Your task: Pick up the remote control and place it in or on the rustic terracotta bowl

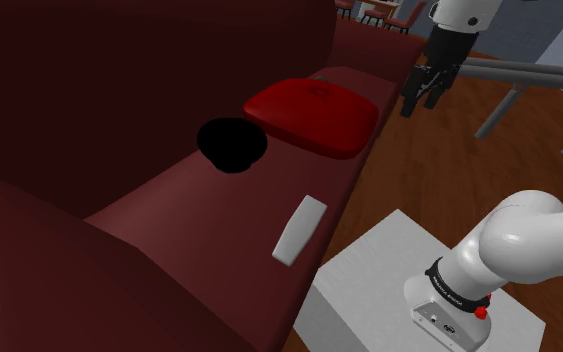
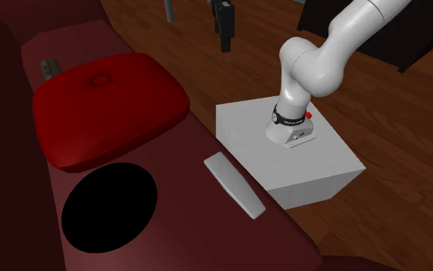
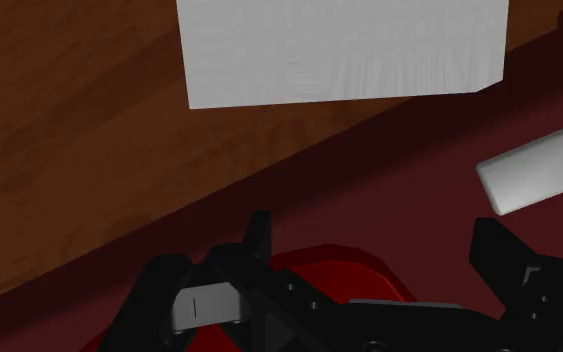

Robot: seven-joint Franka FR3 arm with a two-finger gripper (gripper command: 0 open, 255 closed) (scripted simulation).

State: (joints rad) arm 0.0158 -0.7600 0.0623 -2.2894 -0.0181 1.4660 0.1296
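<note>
Approach stage: black two-finger pincer (image 1: 421,104) hung open, empty, upper right; next, reach the flat pale-grey remote (image 1: 299,230), lower centre.

grey remote (image 1: 299,230), black bowl (image 1: 231,144), red cushion (image 1: 314,115)

The shoulder view sits close beside and a little behind the stand (image 1: 364,275), looking down along the red sofa seat (image 1: 199,200). The second exterior view hangs higher, over the seat just beside the stand, tilts steeply down and faces much the same way; both share the stand, the remote control (image 1: 299,230) next to it and the red cushion (image 1: 314,115) beyond. The wrist view looks down from near the cushion, back toward the stand.
</note>
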